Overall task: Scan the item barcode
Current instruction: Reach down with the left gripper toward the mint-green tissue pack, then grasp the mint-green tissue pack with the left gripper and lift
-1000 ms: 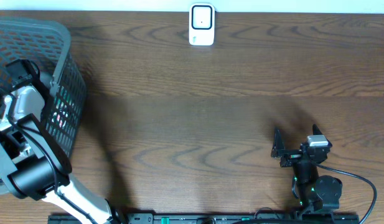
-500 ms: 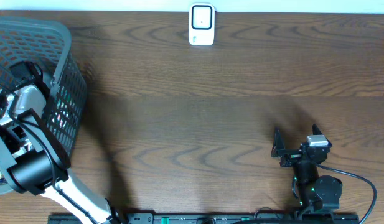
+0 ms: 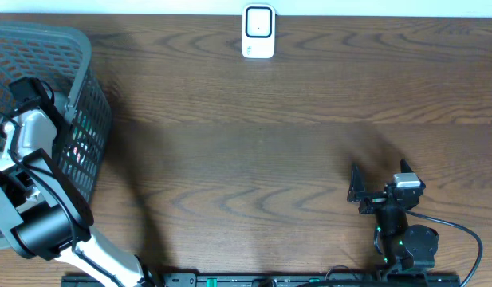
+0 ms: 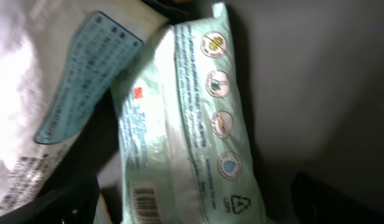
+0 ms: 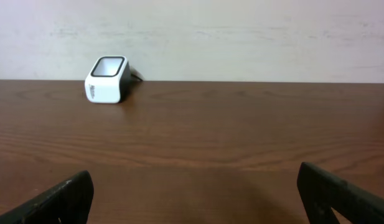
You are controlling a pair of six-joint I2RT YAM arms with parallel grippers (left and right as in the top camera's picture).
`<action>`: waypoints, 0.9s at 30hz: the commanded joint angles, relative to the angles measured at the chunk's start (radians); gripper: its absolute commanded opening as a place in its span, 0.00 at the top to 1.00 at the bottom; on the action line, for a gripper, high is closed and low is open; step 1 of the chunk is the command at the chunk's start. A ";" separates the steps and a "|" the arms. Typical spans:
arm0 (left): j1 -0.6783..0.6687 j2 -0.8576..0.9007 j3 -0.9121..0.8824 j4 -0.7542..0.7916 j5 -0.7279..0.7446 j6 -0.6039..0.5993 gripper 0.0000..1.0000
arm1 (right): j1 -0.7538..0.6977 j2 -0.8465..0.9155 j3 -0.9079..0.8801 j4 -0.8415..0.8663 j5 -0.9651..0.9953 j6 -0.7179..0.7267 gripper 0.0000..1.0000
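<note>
The left arm (image 3: pixel 38 215) is reaching into the grey basket (image 3: pixel 88 76), which is sitting at the table's left edge. Its camera is looking down on a pale green pack (image 4: pixel 185 124), the item to be scanned. The pack is lying lengthwise in the basket, with its barcode (image 4: pixel 144 198) facing up near the lower end and a row of round symbols running along its right side.

The left gripper (image 4: pixel 198 208) is hanging over the pack with its jaws spread wide, and only the dark finger tips are showing at the two lower corners of the view. They are gripping nothing. Whether they are touching the pack cannot be told.

A white pouch (image 4: pixel 30 93) with a blue label (image 4: pixel 79 74) is crowding the pack from the left, and its edge is lying just beside the pack's upper corner. Bare dark basket floor is lying open on the right.

The scanner (image 3: pixel 258 32) is standing at the far edge of the table (image 3: pixel 269 135), well apart from the basket, with bare wood lying between them.

The right gripper (image 3: pixel 379 177) is resting low near the front right, jaws released and empty, pointing across the table toward the scanner. A black cable (image 3: pixel 461 231) is looping behind its base.
</note>
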 commanded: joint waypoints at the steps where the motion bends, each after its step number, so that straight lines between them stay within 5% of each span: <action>1: 0.001 -0.006 -0.008 0.002 0.033 0.008 0.03 | -0.005 -0.006 -0.001 -0.004 0.008 0.010 0.01; 19: 0.108 0.028 -0.036 0.030 0.026 0.010 0.02 | -0.005 -0.006 -0.001 -0.004 0.008 0.010 0.01; 24: 0.101 0.029 -0.038 0.075 0.112 0.092 0.00 | -0.005 -0.006 -0.001 -0.004 0.008 0.010 0.01; 27: 0.101 0.029 -0.038 0.093 0.185 0.110 0.13 | -0.005 -0.006 -0.001 -0.004 0.008 0.010 0.01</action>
